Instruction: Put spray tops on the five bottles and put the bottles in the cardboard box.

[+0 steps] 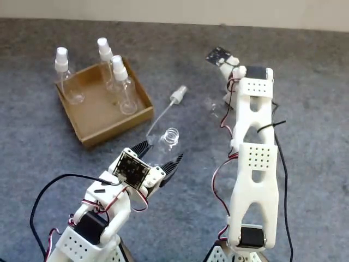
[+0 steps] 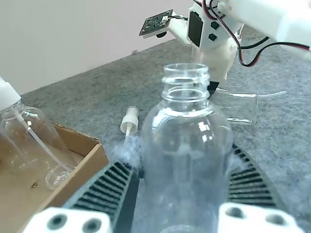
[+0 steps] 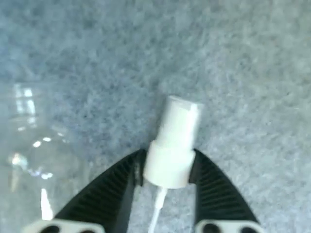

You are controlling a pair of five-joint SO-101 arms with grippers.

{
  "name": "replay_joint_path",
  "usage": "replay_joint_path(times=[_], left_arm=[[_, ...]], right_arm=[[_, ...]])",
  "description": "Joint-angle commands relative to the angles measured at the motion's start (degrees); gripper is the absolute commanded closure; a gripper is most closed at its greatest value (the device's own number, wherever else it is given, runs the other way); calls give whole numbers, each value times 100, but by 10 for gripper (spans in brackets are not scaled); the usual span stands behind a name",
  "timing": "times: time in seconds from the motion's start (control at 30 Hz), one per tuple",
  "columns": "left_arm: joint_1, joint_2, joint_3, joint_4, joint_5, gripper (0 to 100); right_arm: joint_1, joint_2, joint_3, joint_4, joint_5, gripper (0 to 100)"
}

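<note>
An open-necked clear bottle [image 1: 166, 139] [image 2: 187, 145] stands between the black fingers of my left gripper [image 1: 159, 155] [image 2: 184, 194], which is shut on its body, near the front of the carpet. My right gripper [image 3: 167, 167] is shut on a white spray top [image 3: 172, 141], just over the carpet. Beside it a second clear bottle [image 1: 214, 106] [image 3: 29, 145] [image 2: 238, 107] lies on its side without a top. Another spray top [image 1: 178, 95] [image 2: 129, 121] with a long tube lies loose on the carpet between the box and the right arm [image 1: 253, 136].
The cardboard box [image 1: 117, 125] [image 2: 77, 170] sits at the back left and holds three upright bottles with spray tops [image 1: 61, 65] [image 1: 103, 52] [image 1: 121, 76]. Grey carpet covers the table. A pale wall runs along the far edge.
</note>
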Motion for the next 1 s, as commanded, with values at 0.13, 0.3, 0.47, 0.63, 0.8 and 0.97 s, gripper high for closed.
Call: replay_joint_path(times=[0.13,0.3,0.47,0.63,0.8,0.97], left_arm=[[-57,-57,119,-132,-53,867],[-31,-57,119,-132,-53,867],[-13,-57,119,-132,-53,867],[-13,-57,119,-132,-35,865],[-4,-57,119,-132,-26,864],[189,-57,119,-132,-35,864]], right_arm=[[119,-75,-699,259,-237,990],[207,-48,-2220,848,-1468,990],[75,-453,-3055,1534,-1547,990],[75,-1235,-2905,1833,-1934,990],[101,-2097,-2888,1833,-3077,990],[57,-3222,-2844,1833,-3552,990]])
